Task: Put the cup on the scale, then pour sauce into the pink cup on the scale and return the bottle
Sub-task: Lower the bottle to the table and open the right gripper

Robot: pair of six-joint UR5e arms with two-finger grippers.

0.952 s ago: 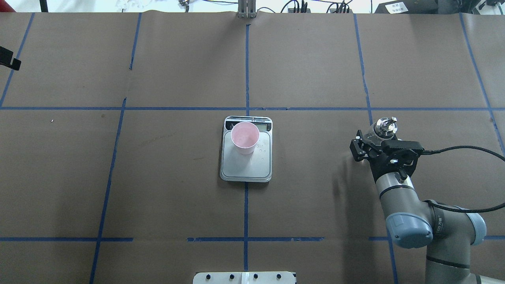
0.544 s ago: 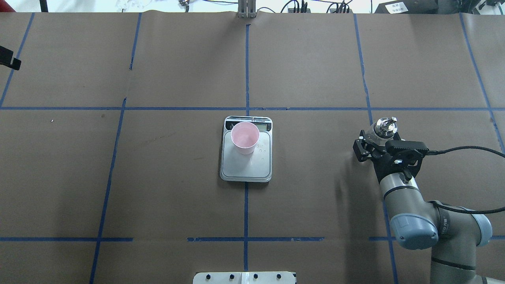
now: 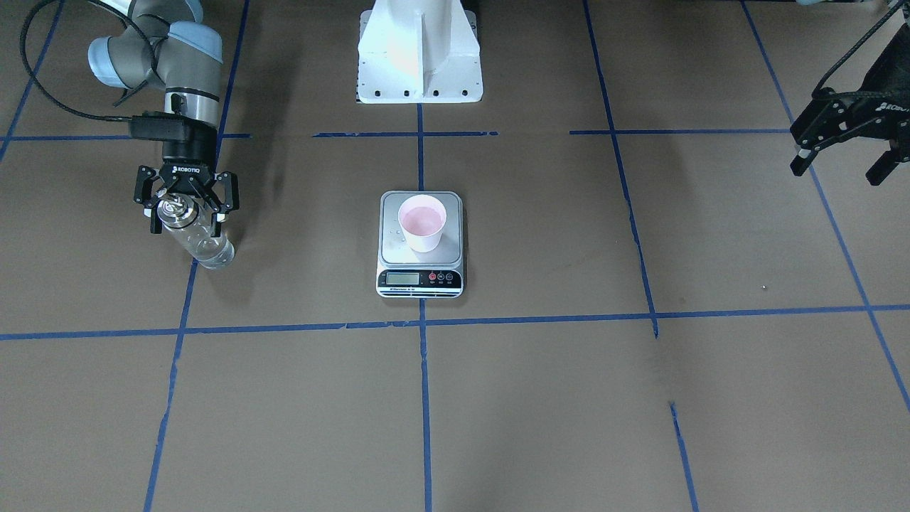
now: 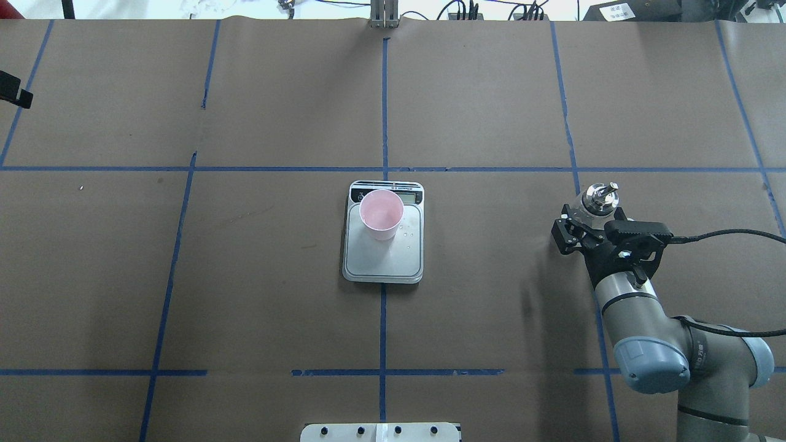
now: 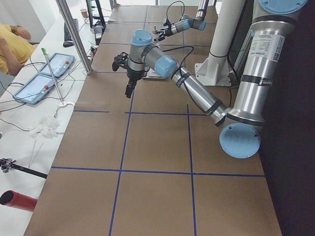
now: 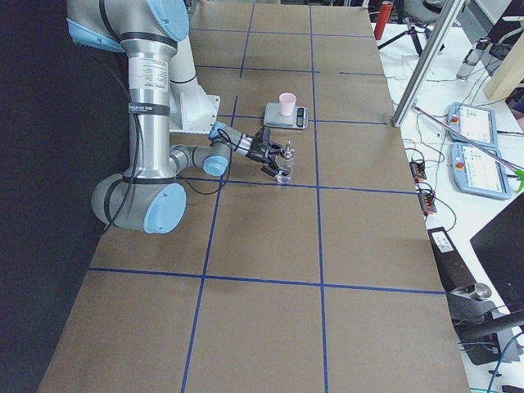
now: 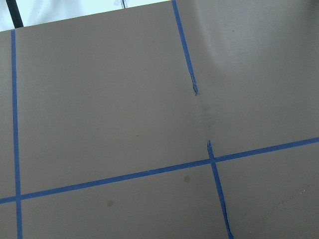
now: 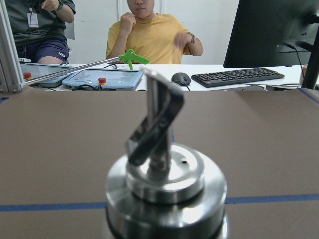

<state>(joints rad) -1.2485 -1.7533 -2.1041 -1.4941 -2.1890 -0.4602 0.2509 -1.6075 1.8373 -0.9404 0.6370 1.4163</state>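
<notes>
- The bottle point(image 4: 599, 197) is standing upright on the table point(image 4: 491, 319), well off to the robot's right of the scale point(image 4: 384, 263). It is clear glass with a shiny silver cap point(image 8: 164, 186) and a thin spout, and clear sauce point(image 3: 211, 250) is showing through its lower part.
- The right gripper point(image 3: 184, 224) is hovering level with the bottle's top, jaws spread wider than the cap, one on each side.
- The cup point(image 4: 381, 213), pale pink, is sitting on the scale's steel platform near the display.
- The left gripper point(image 3: 835, 174) is hanging wide apart, gripping nothing, far off toward the table's other end.
- Brown paper crossed by blue tape lines point(image 4: 384, 110) is covering the table.
- Beyond its far edge, a person in a yellow shirt point(image 8: 149, 35) is sitting at a white desk with a keyboard point(image 8: 237, 76) and a dark monitor point(image 8: 274, 30).
</notes>
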